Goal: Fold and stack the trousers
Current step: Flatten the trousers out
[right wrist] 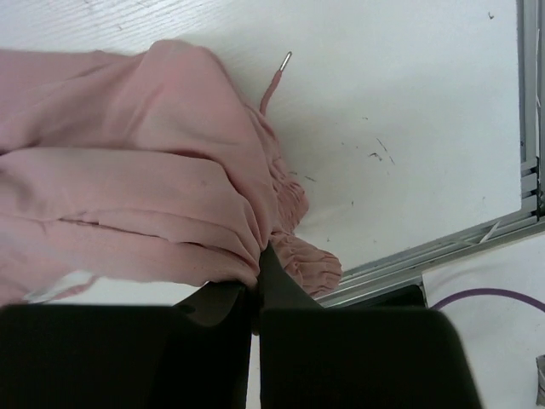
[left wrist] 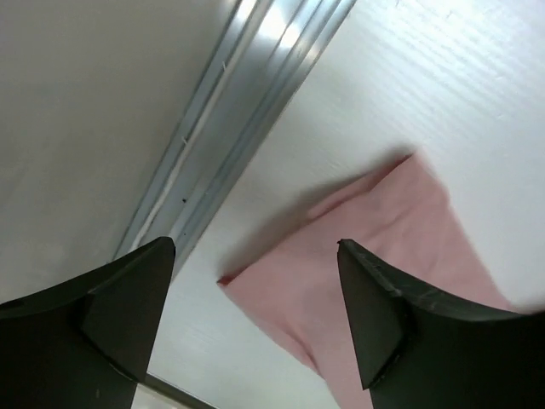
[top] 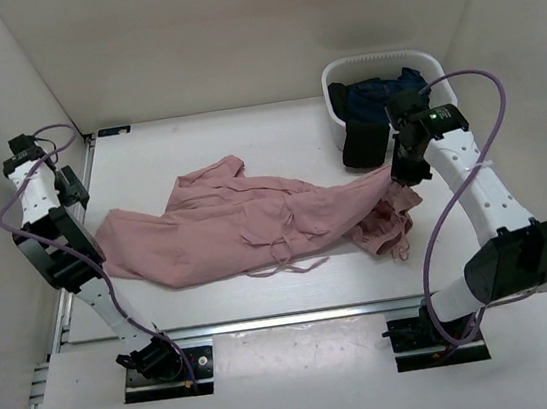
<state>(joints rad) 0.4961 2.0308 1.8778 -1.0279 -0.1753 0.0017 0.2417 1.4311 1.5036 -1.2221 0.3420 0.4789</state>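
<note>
Under your left gripper point(left wrist: 255, 245), whose jaws stand wide apart, released, with nothing between them, one corner of the trousers point(left wrist: 366, 213) lies flat on the white desk point(left wrist: 443, 77). The corner sits just beside the metal rail point(left wrist: 247, 111) at the desk's edge. From there the pink trousers spread rightward across the desk in a rumpled heap, with a thin drawstring point(top: 283, 264) trailing loose on the near side. At the far right end your right gripper point(right wrist: 258, 264) is clenched on a bunched fold of the trousers, close to the gathered waistband point(right wrist: 311, 260), and holds that fold raised off the desk. Behind the right gripper a white basket point(top: 331, 91) holds a dark blue garment point(top: 379, 90), and a black garment point(top: 361, 144) hangs over its near wall.
</note>
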